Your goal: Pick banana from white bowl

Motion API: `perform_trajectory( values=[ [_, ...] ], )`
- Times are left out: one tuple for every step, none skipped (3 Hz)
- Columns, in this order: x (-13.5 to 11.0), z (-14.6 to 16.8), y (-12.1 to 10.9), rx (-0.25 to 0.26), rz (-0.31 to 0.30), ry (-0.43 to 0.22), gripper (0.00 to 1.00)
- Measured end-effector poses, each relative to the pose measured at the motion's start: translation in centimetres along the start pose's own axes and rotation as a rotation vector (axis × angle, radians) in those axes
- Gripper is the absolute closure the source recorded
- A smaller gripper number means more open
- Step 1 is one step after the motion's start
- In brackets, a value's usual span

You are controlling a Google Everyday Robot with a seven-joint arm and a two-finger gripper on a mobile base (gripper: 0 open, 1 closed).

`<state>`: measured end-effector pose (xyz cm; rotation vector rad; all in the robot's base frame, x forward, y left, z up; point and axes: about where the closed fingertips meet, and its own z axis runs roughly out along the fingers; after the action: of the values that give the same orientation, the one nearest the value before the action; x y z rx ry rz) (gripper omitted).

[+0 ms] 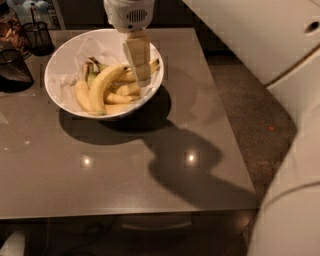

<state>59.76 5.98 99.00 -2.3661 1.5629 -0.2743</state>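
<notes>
The white bowl (62, 60) stands at the back left of the grey table and holds a pile of bananas. The banana (102, 86), the longest and most curved one, lies on top of the pile and runs from the bowl's front up toward its middle. Shorter, paler bananas (125, 90) lie beside and under it. My gripper (141, 80) hangs down from its white wrist (129, 12) over the right half of the bowl, just right of the banana's upper end. It hides part of the pile behind it. It holds nothing that I can see.
A dark wire-mesh cup (37, 36) and a dark bowl-like object (12, 70) stand at the table's back left. My white arm (280, 45) fills the right side of the view. The table's right edge (235, 145) borders speckled floor.
</notes>
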Motion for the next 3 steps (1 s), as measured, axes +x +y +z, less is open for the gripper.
perform_trajectory(
  values=[
    [-1.9,2.0,-2.3,-0.012,-0.088,0.025,0.00],
    [-3.1,3.7,-3.7,-0.024,-0.150,0.050,0.01],
    [-3.3,5.0,-4.4,-0.035,-0.183,0.066,0.08]
  ],
)
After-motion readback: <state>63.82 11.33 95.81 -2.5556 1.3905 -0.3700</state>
